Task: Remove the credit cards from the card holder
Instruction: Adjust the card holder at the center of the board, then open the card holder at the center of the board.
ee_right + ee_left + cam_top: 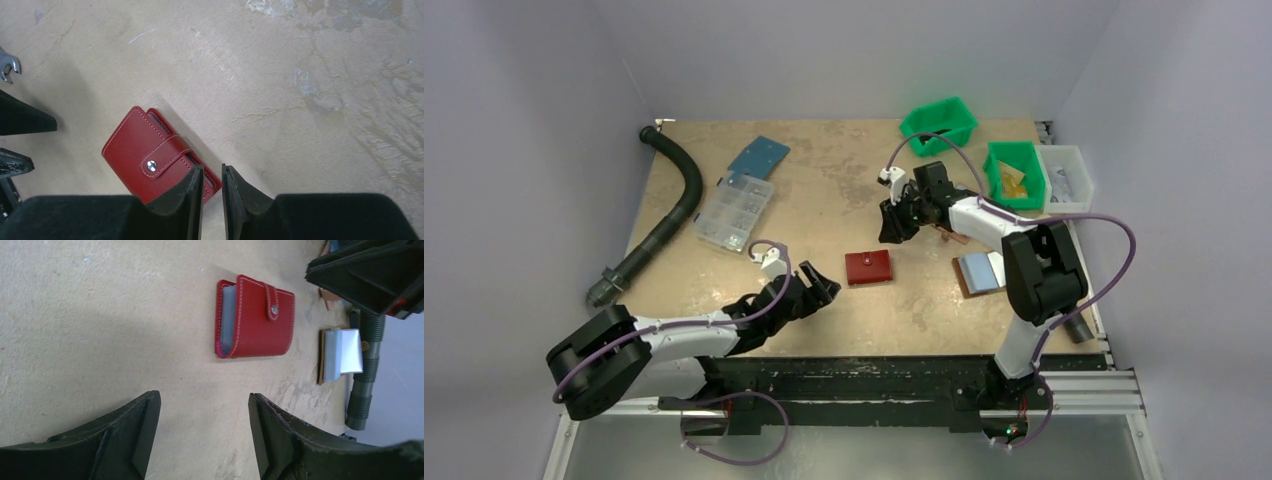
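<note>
The card holder (868,267) lies closed, strap snapped, on the table (824,170) between my two arms. From my left wrist it sits ahead of my left gripper (205,405), apart from the fingertips, with pale blue-grey edges showing at its open side. That gripper is spread wide and empty. My right gripper (212,172) hangs at the holder's far side. One fingertip hides a corner of it, and I cannot tell whether they touch. Its jaws are nearly together with only a narrow slit between them, and nothing is in it. The table is scuffed tan board, inside pale grey walls. A brown folder (980,272) lies to my right.
</note>
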`<state>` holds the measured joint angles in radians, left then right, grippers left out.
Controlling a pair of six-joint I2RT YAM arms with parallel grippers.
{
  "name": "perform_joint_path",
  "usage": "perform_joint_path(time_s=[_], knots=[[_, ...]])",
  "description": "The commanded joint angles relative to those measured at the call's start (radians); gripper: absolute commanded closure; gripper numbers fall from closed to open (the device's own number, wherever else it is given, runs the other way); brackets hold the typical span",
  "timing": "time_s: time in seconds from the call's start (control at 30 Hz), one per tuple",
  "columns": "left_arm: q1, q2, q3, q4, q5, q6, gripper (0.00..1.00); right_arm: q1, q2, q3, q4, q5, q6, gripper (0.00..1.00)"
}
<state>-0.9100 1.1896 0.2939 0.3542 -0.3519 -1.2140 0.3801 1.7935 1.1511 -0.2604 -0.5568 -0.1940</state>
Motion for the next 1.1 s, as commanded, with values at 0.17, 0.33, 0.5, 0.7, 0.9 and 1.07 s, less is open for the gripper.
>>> perform_joint_path(time_s=[0.17,0.33,0.5,0.7,0.9,1.07], knots=[[0.005,0.113,0.113,-0.103,0.001,-0.091,0.32,0.002,0.027,0.005,0.041,0.094,0.026,0.79],[0.005,0.128,0.118,-0.086,0.006,-0.078,0.32,0.003,0.050,0.018,0.016,0.099,0.004,0.82],[0.005,0.134,0.120,-0.076,0.007,-0.071,0.33,0.004,0.081,0.038,-0.032,0.097,-0.024,0.84],[0.006,0.131,0.123,-0.072,0.008,-0.068,0.33,0.011,0.090,0.049,-0.067,0.079,-0.064,0.86],[0.006,0.130,0.125,-0.051,0.017,-0.071,0.33,0.017,0.090,0.059,-0.098,0.057,-0.103,0.86],[0.006,0.143,0.132,-0.018,0.028,-0.086,0.33,0.021,0.094,0.071,-0.140,0.005,-0.147,0.87]])
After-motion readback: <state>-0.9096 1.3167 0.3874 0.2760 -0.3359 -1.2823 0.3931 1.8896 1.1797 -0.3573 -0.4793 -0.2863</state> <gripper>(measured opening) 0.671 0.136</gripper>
